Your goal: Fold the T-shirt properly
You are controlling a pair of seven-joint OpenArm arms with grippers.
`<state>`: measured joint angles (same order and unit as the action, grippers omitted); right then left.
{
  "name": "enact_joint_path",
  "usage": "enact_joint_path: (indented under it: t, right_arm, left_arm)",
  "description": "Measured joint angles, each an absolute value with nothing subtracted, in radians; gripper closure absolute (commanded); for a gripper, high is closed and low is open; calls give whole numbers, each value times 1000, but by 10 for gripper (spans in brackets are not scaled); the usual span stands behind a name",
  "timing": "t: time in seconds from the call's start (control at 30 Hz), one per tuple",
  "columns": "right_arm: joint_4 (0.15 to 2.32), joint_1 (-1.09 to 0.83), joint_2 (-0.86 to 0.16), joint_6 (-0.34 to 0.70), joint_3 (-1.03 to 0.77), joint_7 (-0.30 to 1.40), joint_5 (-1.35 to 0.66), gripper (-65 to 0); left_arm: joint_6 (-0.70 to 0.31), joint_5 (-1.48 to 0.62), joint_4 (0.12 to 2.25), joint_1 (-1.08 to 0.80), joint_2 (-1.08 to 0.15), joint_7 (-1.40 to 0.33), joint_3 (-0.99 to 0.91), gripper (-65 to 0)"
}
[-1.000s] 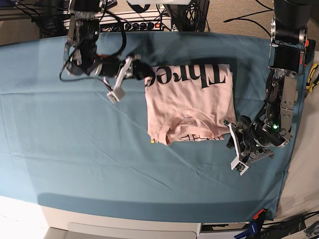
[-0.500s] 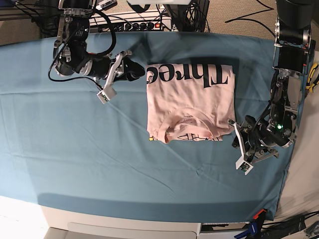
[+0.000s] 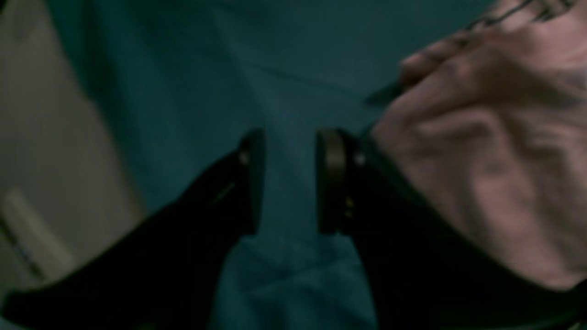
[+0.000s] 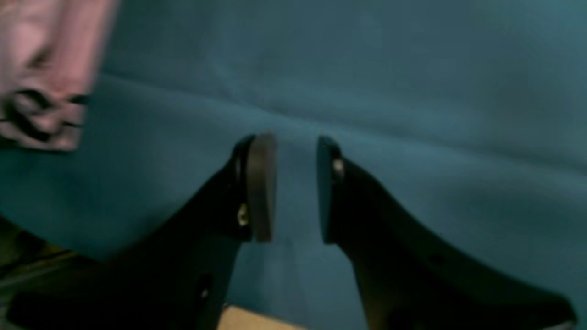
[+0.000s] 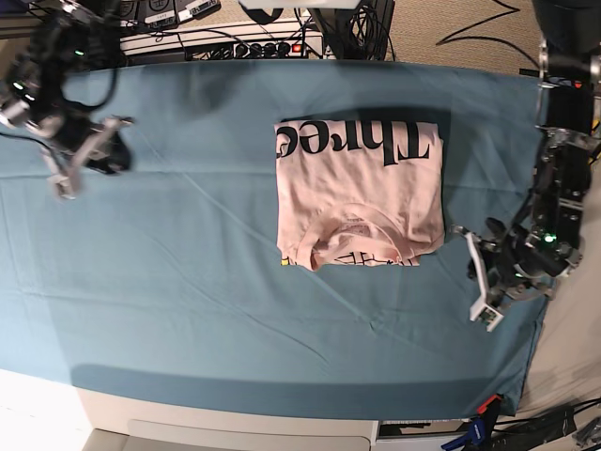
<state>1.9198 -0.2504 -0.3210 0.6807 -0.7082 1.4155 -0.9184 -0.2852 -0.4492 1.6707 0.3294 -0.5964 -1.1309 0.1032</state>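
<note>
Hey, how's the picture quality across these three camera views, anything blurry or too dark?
Base view: evenly lit and mostly sharp, the T-shirt lettering readable, but the right gripper is motion-smeared. Left wrist view: dim and soft throughout, the shirt a blurred pink mass at right. Right wrist view: dim too, streaked by motion blur, the teal cloth featureless apart from soft creases.

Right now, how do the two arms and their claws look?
Both arms are dark, with black cables along them. Each claw has black curved fingers ending in flat dark pads: left claw, right claw. A white bracket sits beside each; a green light glows on the left arm.
</note>
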Motion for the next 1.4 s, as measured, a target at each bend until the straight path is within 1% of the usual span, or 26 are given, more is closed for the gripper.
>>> enact_joint_path:
  t: [0.1,0.2,0.33,0.5,0.6,0.63,0.77,0.9,1.03,1.13,1.27,1.4]
  right_arm:
    - [1920,-286,-360,681,-823,1415,-972,-160]
    - [1920,-329,-372,681,-899,1414,-997,-160]
    - [1920,-369,-376,681,-934,1416,-1013,-160]
    - [1920,-424,-376,681,-933,1417,-1020,-160]
    - [1921,-446,-376,681,-933,1415,-1019,-160]
    - [1921,-453,-376,681,-933,1415,-1019,-160]
    - [1921,-484,-376,694,-933,1414,-993,-160]
    - [1905,-501,-376,698,-933,1413,-997,-160]
    - [1800,-499,-376,698,-933,1410,-996,-159]
    - [1669,-498,-377,700,-933,1406,-1000,-159]
    - [1443,-487,-376,701,-932,1404,-981,-159]
    - [1217,-448,-377,699,-881,1323,-857,-159]
  left_arm:
    - [-282,-450,1716,267,-629,-1138,89,-178]
    - [-284,-453,1776,138,-637,-1164,39,-175]
    - [-287,-453,1889,-88,-636,-1176,-96,-165]
    - [-302,-503,2033,-414,-633,-1190,-329,-165]
    - [-319,-558,2114,-592,-604,-1183,-489,-165]
    - [-340,-585,2130,-645,-587,-1182,-533,-165]
    - [-401,-681,2134,-813,-479,-1184,-644,-164]
    - [-446,-749,2088,-914,-412,-1176,-643,-164]
    - [-469,-776,1978,-960,-387,-1176,-624,-164]
    - [-473,-774,1862,-958,-375,-1137,-588,-164]
    - [-522,-753,1671,-940,-374,-1039,-479,-164]
    - [-521,-663,1455,-857,-372,-929,-342,-164]
